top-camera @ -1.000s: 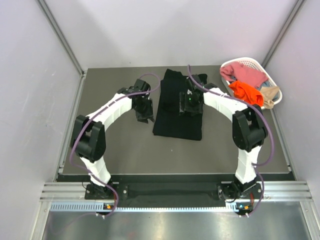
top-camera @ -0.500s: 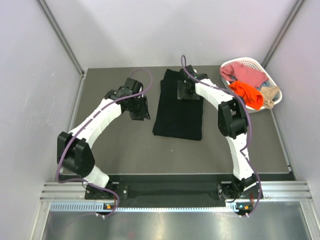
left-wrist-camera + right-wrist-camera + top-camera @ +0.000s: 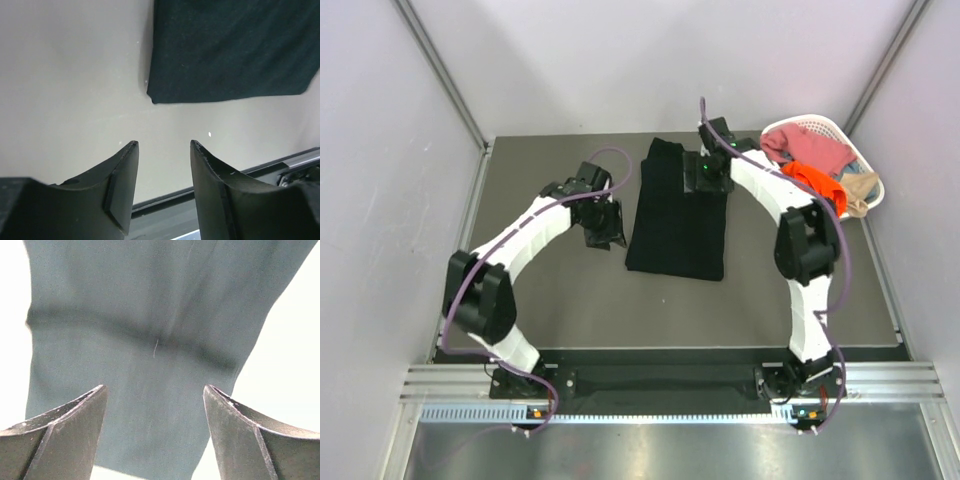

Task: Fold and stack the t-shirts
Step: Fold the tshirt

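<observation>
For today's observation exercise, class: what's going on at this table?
Two robot arms are folding laundry. A black t-shirt lies folded lengthwise mid-table. The right gripper hovers open over its far end; the left gripper hangs open over bare table beside its left edge. Pink, orange and beige shirts wait in the basket.

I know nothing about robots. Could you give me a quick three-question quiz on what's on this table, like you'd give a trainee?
1. True or false: the left gripper is holding the black shirt.
2. Where do the pink shirt and the orange shirt lie? A) on the black shirt B) in the white basket C) in a gripper
3. Fill in: the right gripper hangs over the black shirt with its fingers ____.
Key: 1 false; 2 B; 3 open.
</observation>
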`<state>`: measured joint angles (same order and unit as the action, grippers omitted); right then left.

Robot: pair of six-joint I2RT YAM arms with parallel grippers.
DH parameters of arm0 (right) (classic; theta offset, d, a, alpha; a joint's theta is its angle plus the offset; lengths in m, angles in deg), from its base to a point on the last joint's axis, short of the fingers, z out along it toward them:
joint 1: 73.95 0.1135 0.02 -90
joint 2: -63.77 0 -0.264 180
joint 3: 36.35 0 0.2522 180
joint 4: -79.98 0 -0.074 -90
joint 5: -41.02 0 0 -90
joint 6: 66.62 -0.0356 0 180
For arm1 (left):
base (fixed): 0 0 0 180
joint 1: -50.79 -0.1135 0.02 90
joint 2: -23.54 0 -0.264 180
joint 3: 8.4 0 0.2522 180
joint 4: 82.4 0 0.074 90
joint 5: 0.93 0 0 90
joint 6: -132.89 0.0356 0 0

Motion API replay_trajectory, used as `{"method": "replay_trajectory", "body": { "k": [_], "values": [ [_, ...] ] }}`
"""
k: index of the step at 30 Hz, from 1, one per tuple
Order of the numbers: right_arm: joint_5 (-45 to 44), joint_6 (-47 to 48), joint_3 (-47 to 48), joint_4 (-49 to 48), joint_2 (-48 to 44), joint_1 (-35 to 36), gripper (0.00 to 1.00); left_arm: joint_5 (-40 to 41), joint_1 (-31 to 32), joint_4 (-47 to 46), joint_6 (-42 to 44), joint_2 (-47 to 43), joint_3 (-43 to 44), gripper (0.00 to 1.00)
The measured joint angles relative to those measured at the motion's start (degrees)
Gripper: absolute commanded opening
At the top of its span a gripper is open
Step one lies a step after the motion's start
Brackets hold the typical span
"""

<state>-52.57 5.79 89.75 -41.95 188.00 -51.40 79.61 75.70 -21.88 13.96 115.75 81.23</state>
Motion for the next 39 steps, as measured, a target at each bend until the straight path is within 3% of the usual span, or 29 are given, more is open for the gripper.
{"method": "replay_trajectory", "body": {
  "k": [9,16,21,31,33,34,39],
  "values": [
    [21.03,1.14,-36.94,-2.95,-28.04,-6.05,0.83,-6.12,-0.24,-2.45,2.21,12.31,0.13,0.53],
    [32.94,-0.70,-59.95,-11.74,-33.18,-10.71,0.72,-9.31,-0.28,-3.85,3.19,15.45,0.13,0.53],
    [37.51,-3.15,-66.10,-17.49,-33.20,-10.91,0.67,-10.21,-0.31,-5.49,3.39,18.51,0.13,0.53],
    [37.55,-6.25,-67.67,-25.35,-32.70,-11.17,0.57,-10.43,-0.57,-6.29,3.19,20.26,0.50,0.47],
    [37.51,-6.67,-67.63,-26.01,-32.22,-11.23,0.53,-10.73,-0.74,-6.49,2.91,20.72,0.85,0.39],
    [37.48,-6.78,-67.54,-26.23,-31.89,-11.26,0.46,-10.69,-0.83,-6.73,2.82,20.85,0.85,0.35],
    [37.40,-6.99,-65.94,-26.73,-28.76,-10.80,0.26,-10.73,-0.98,-7.78,2.49,21.57,0.74,0.00]
  ]
}}
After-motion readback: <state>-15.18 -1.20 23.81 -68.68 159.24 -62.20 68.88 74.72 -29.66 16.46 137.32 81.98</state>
